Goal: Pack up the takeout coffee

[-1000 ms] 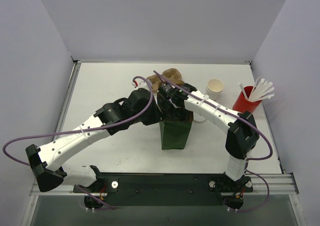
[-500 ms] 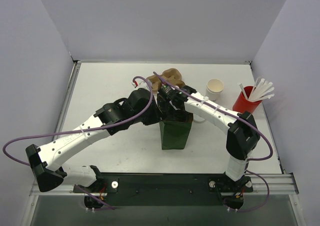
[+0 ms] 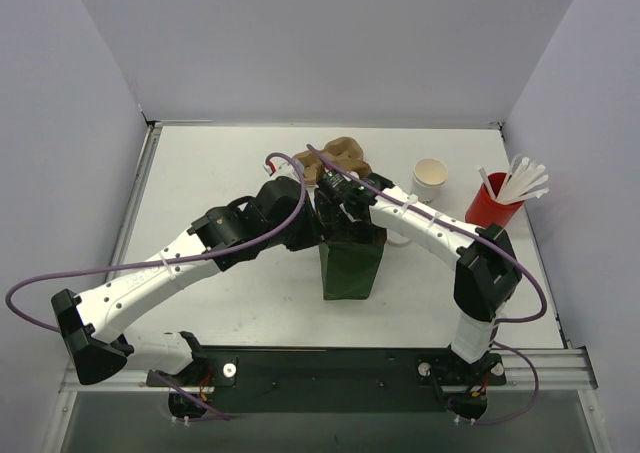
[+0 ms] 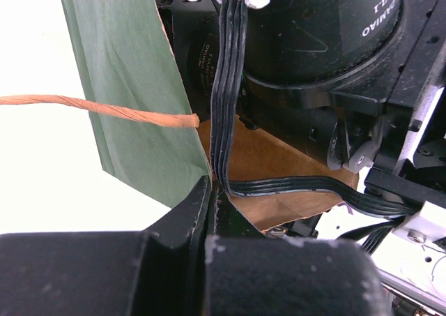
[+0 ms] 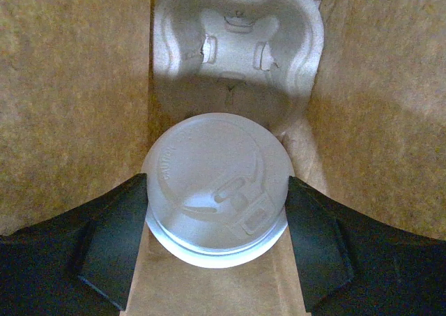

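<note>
The takeout coffee [image 5: 216, 190] stands inside the green paper bag [image 3: 350, 268], in one hollow of a pulp carrier. In the right wrist view its flat white lid faces the camera and fills the gap of the right gripper [image 5: 216, 241]. The two black fingers [image 5: 111, 246] sit at 9 and 3 o'clock of the lid, each pad touching its rim, so the pincer is clamped on the cup. At 12 o'clock of the cup, just beside it, an empty hollow of the pale moulded pulp carrier [image 5: 237, 44] lies against the bag's far end. Brown walls rise at either side.

From above, the right arm [image 3: 430, 228] reaches down into the bag's mouth, so its fingers and the cup are hidden there. The left arm [image 3: 200, 248] comes in from 8 o'clock to the bag's rim. In the left wrist view the left gripper [image 4: 211, 204] has its fingers pressed together, with the bag's green wall running down into the seam between them. A twisted paper handle [image 4: 90, 108] stretches off toward 9 o'clock.

An open white cup [image 3: 430, 173] stands at 2 o'clock of the bag, and a red cup of straws [image 3: 490, 205] is further right.
</note>
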Robot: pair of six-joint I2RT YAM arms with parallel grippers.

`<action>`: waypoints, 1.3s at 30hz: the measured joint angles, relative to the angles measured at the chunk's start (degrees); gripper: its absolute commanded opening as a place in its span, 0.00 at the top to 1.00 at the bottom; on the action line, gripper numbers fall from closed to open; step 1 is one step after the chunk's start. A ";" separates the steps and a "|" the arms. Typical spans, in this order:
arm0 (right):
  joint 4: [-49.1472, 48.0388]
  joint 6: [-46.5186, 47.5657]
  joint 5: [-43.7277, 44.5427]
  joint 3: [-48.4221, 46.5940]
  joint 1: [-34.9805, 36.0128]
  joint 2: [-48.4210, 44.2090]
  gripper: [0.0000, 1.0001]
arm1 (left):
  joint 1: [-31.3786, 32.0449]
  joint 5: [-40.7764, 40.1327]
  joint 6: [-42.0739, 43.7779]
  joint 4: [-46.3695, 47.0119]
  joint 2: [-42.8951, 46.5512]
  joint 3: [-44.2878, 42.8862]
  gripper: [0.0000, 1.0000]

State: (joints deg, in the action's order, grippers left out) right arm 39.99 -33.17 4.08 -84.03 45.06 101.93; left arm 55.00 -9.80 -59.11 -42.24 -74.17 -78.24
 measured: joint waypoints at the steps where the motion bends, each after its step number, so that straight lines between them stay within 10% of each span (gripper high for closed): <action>1: 0.00 0.00 0.00 0.02 0.00 -0.04 0.50 | 0.00 0.00 0.00 0.00 0.00 0.00 1.00; 39: -0.85 -0.48 4.44 1.40 1.79 -1.29 0.50 | 0.00 0.04 -0.20 0.44 0.00 0.57 1.00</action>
State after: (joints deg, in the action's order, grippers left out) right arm 39.13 -33.65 8.51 -82.63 46.85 100.64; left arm 55.00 -9.76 -59.31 -41.80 -74.17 -77.67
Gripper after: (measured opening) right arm 0.687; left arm 0.027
